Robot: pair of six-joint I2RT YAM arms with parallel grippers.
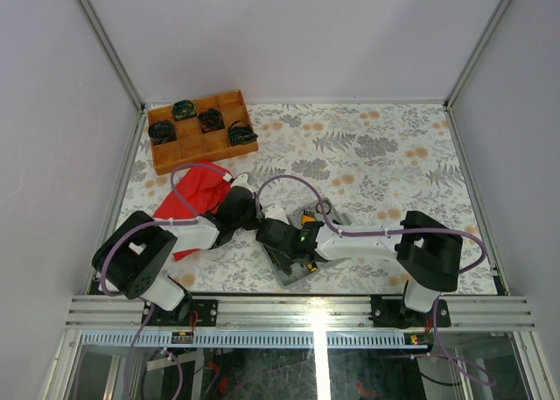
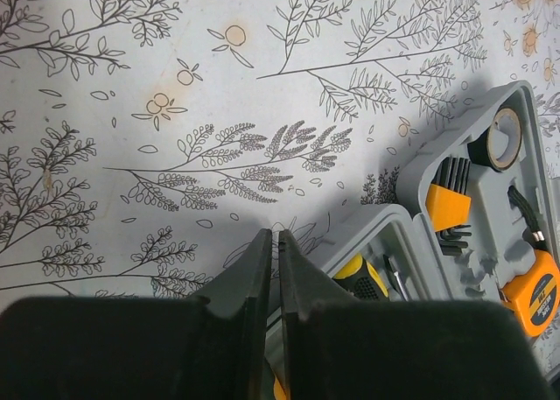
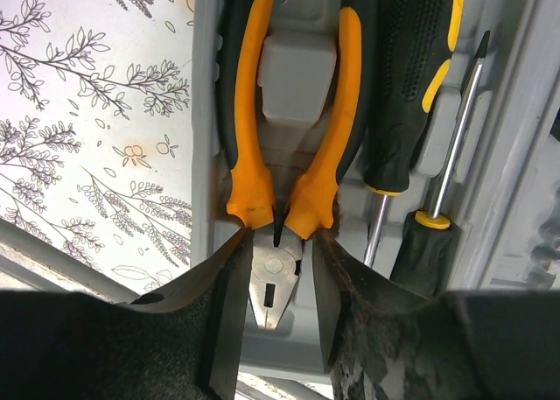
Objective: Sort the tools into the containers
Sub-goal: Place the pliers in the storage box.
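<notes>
The grey tool case [image 1: 290, 275] lies open in front of the arms. In the right wrist view the orange-and-black pliers [image 3: 249, 111] lie in a moulded recess of the case [image 3: 289, 347]. My right gripper [image 3: 280, 238] straddles their steel head, its fingertips against the handle shoulders. Two black-and-yellow screwdrivers [image 3: 407, 85] rest in the slots beside them. My left gripper [image 2: 273, 235] is shut and empty, just left of the case's rim [image 2: 420, 177]. Inside the case I see an orange tape measure [image 2: 535, 291], an orange hex-key holder [image 2: 448, 203] and a screwdriver handle [image 2: 363, 277].
A brown wooden tray [image 1: 199, 146] holding black coiled bundles [image 1: 211, 119] stands at the back left. A red cloth [image 1: 192, 194] lies by the left arm. A black tape roll [image 2: 500, 139] sits in the case's far corner. White walls close in the flowered table.
</notes>
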